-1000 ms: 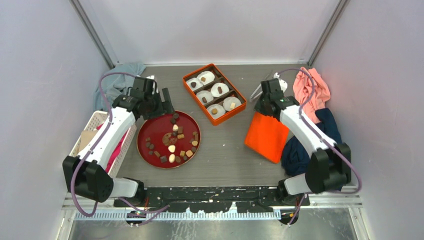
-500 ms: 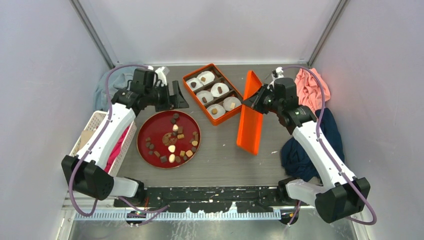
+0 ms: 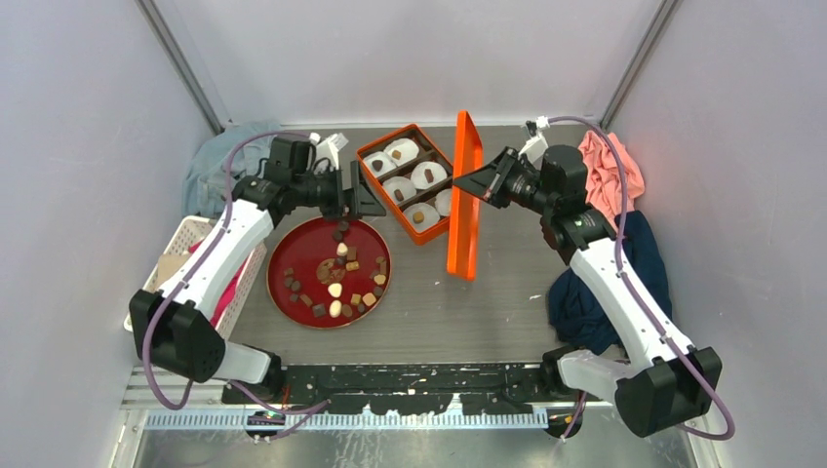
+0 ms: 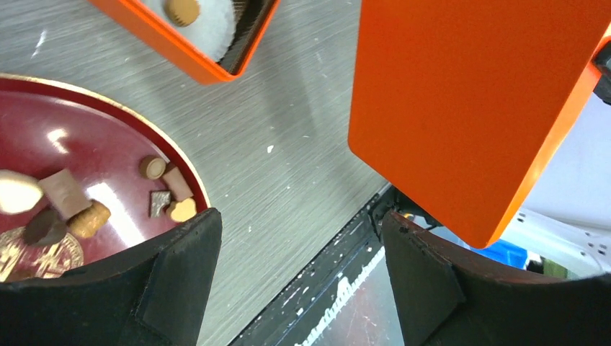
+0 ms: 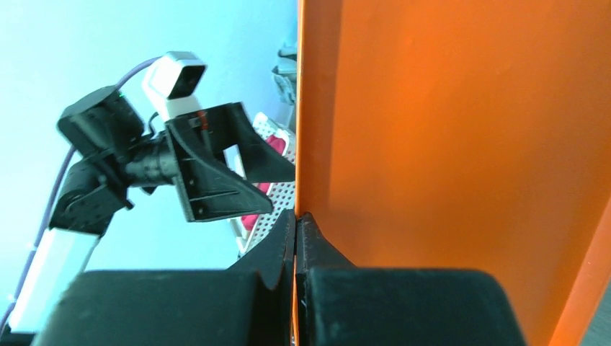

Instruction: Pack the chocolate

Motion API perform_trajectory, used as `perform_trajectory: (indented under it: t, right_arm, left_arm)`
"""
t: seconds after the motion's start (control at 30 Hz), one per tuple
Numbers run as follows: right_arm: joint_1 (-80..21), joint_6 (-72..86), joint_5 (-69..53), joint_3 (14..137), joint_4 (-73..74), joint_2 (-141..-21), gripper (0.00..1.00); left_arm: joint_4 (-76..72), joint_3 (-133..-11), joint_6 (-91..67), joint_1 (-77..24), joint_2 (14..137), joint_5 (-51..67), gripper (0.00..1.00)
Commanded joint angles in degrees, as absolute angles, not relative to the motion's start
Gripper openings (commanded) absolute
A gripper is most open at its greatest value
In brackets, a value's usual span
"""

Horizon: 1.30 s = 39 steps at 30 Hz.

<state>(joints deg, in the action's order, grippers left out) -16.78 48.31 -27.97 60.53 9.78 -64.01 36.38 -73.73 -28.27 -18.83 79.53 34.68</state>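
Chocolate (image 3: 336,273) in dark, tan and cream pieces lies on a round red plate (image 3: 293,252); some pieces (image 4: 162,180) show in the left wrist view. The orange box (image 3: 375,180) behind it holds white paper cups with single pieces inside. My right gripper (image 3: 468,185) is shut on the edge of the orange lid (image 3: 464,210), which is held upright in the air just right of the box. The lid (image 5: 461,144) fills the right half of the right wrist view, with the jaws pinched on its rim (image 5: 295,223). My left gripper (image 3: 353,200) hangs open and empty between plate and box, facing the lid (image 4: 468,108).
A white basket (image 3: 180,249) with something pink inside stands at the left. A grey-blue cloth (image 3: 219,156) lies in the back left corner. A pink cloth (image 3: 610,171) and a dark blue cloth (image 3: 595,283) lie along the right side.
The right gripper has lifted the lid off the table at the right and swung it upright beside the box. The left gripper has moved right, toward the box.
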Motion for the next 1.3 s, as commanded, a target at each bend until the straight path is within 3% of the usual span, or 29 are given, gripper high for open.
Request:
perform_trajectory:
  t: [0.0, 0.13, 0.23, 0.37, 0.53, 0.73, 0.87, 1.27]
  right_arm:
    - [-17.0, 48.2, -35.9, 67.7, -2.6, -65.3, 0.01]
    - [-14.9, 49.2, -43.7, 74.4, -3.2, -69.9, 0.01]
    - [-12.4, 55.3, -50.5, 76.9, -7.5, -74.1, 0.01]
    - [-9.2, 68.5, -56.7, 76.4, -23.0, -77.2, 0.01]
    - [-7.2, 89.9, -60.4, 79.3, -45.3, -83.2, 0.01]
    - [-4.4, 123.1, -55.8, 83.7, -81.9, -95.6, 0.01]
    - [-4.5, 123.3, -57.8, 86.5, -82.0, -97.7, 0.01]
    - [-4.6, 124.3, -55.5, 85.6, -82.1, -98.4, 0.01]
  left_arm:
    - [27.9, -77.0, -28.2, -18.9, 83.5, 43.9, 0.82]
    - [23.7, -81.1, -29.3, -18.9, 88.2, 46.7, 0.83]
    - [18.0, -79.7, -33.3, -19.0, 88.6, 42.6, 0.85]
    - [9.4, -75.4, -38.2, -19.0, 87.0, 41.0, 0.88]
    - [6.6, -80.4, -41.0, -19.0, 93.0, 50.1, 0.86]
    - [-19.2, -74.5, -54.8, -18.7, 97.5, 53.5, 0.87]
    - [-36.5, -74.5, -66.5, -18.8, 103.9, 54.2, 0.86]
    - [-65.6, -78.1, -87.3, -21.5, 115.9, 55.0, 0.84]
